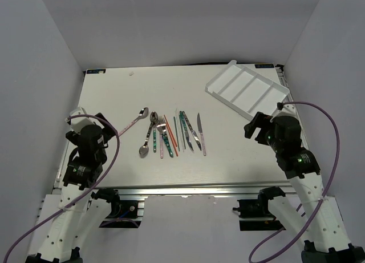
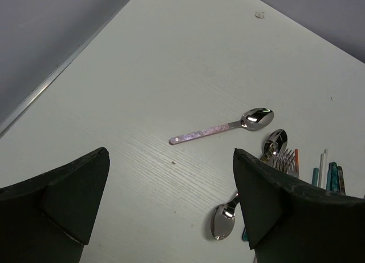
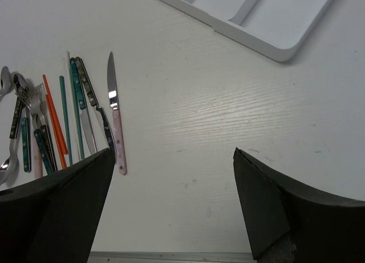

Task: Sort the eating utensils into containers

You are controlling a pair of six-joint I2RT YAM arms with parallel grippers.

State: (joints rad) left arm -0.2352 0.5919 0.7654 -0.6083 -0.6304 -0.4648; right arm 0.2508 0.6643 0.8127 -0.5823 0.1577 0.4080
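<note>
Several eating utensils [image 1: 171, 134] lie side by side mid-table: spoons, forks, knives and thin orange, green and grey chopsticks. A pink-handled spoon [image 2: 222, 126] lies apart on the left of the group, a pink-handled knife [image 3: 116, 117] at its right end. The white tray with long containers [image 1: 248, 87] sits tilted at the far right. My left gripper [image 2: 171, 183] hovers open above bare table near the left edge, nothing between its fingers. Near the table's right edge, my right gripper [image 3: 171, 183] is open and empty, with the tray [image 3: 251, 17] ahead of it.
The table's near metal rail [image 1: 188, 189] runs between the two arm bases. A small white speck [image 2: 259, 15] lies toward the far edge. Grey walls enclose the table on three sides. Purple cables loop beside both arms.
</note>
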